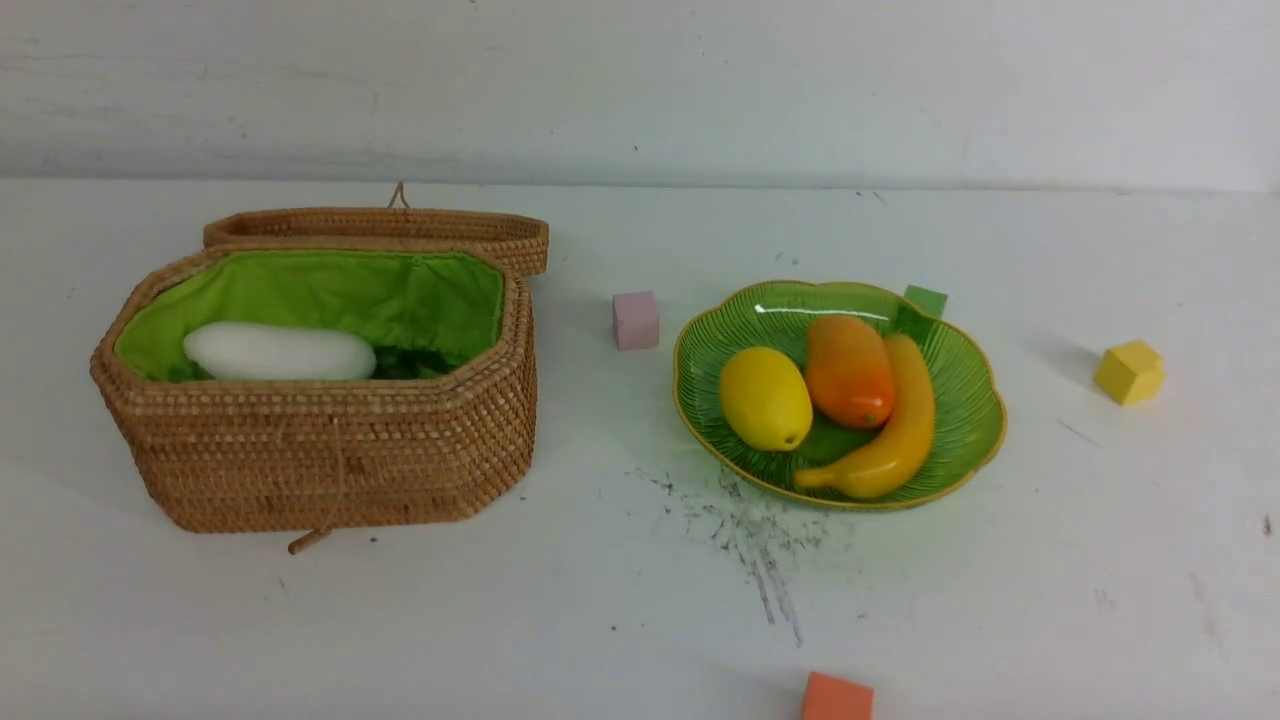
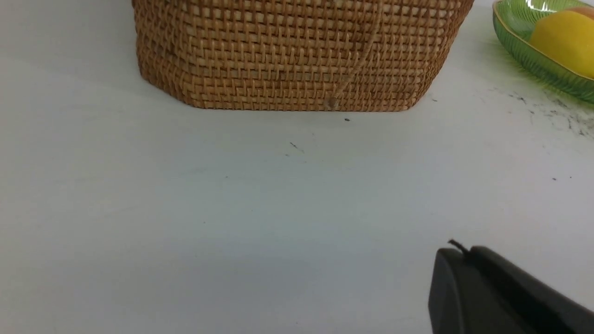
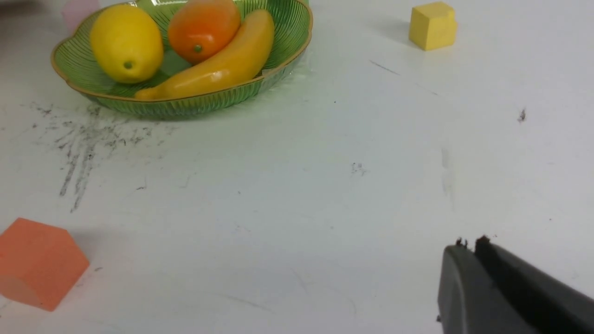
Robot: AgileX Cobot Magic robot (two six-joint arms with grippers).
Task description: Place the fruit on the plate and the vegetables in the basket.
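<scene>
Green plate of fruit well apart from right gripper.

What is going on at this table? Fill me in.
Nothing is being handled right now. The left gripper and right gripper are both shut, empty and pulled back over bare table. The lemon, mango and banana lie together on the green plate. The open basket holds a white radish; other vegetables cannot be made out. Loose cubes sit around the plate.
</scene>
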